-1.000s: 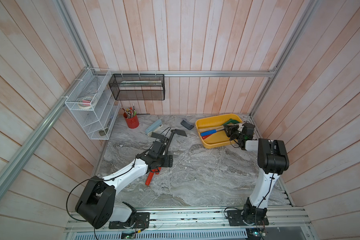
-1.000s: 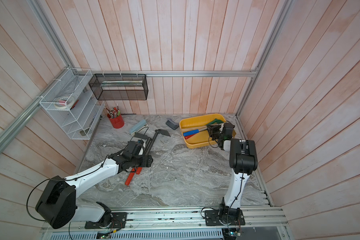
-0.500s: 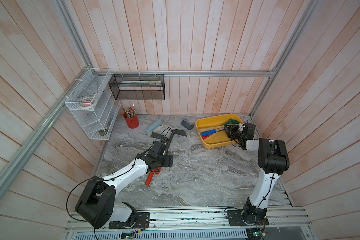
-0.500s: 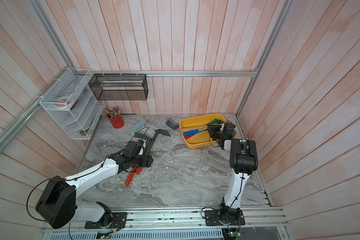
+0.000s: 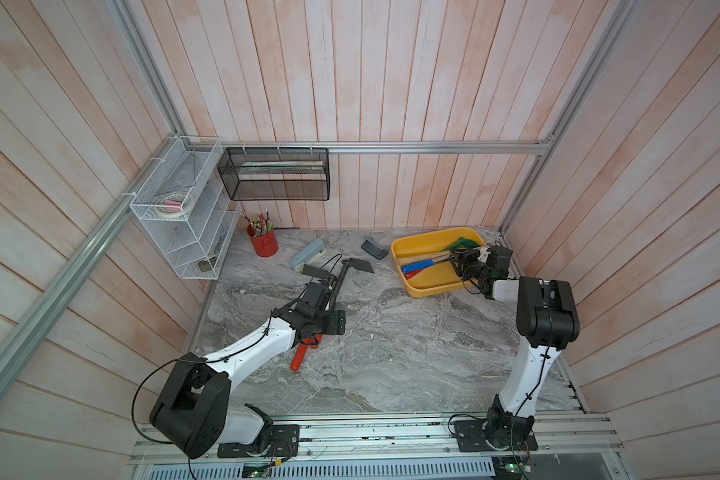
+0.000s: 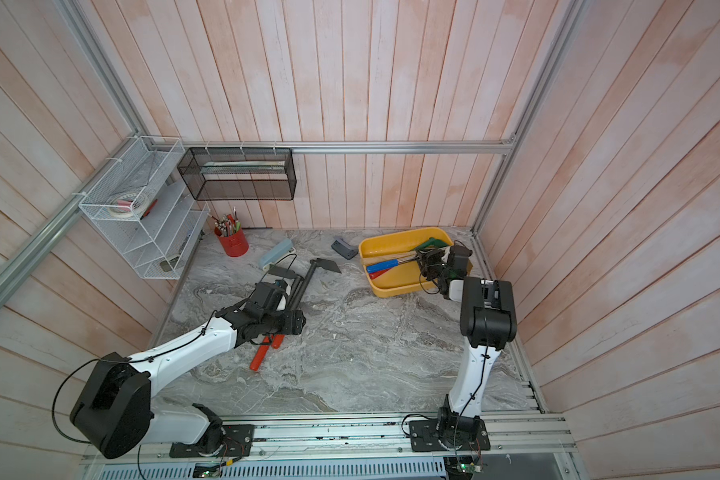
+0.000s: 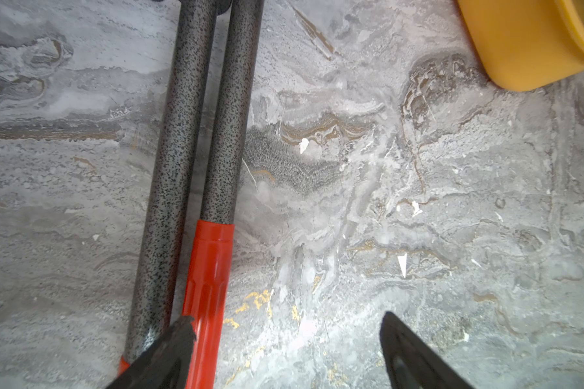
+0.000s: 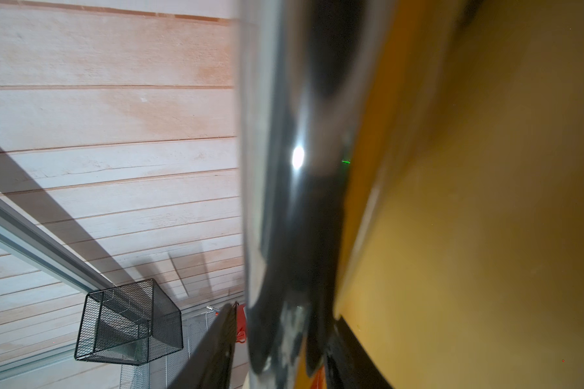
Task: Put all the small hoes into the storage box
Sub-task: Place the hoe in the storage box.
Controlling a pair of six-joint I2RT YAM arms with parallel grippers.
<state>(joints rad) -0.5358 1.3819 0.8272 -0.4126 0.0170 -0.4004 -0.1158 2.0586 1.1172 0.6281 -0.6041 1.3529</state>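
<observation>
The storage box (image 5: 431,291) (image 6: 404,291), a shallow yellow tray, sits at the back right of the table. The small hoe lies inside it, with a blue handle (image 5: 417,266) (image 6: 382,266) and a shiny metal shaft (image 8: 294,168). Its head is hidden behind my right gripper (image 5: 460,259) (image 6: 427,262) (image 8: 284,340). That gripper is low in the box and open, its jaws standing slightly apart on either side of the shaft. My left gripper (image 5: 323,289) (image 6: 277,291) (image 7: 289,328) hangs open over the table, holding nothing.
Two long tools with speckled shafts (image 7: 182,134) and red handles (image 7: 209,286) (image 5: 302,359) lie under the left gripper. A green tool (image 5: 466,243) is also in the box. A stapler (image 5: 307,258), red pen cup (image 5: 263,243), mesh basket (image 5: 275,174) and wire rack (image 5: 184,224) stand behind.
The right gripper's jaws have parted from the hoe's shaft inside the box. The left arm has not moved.
</observation>
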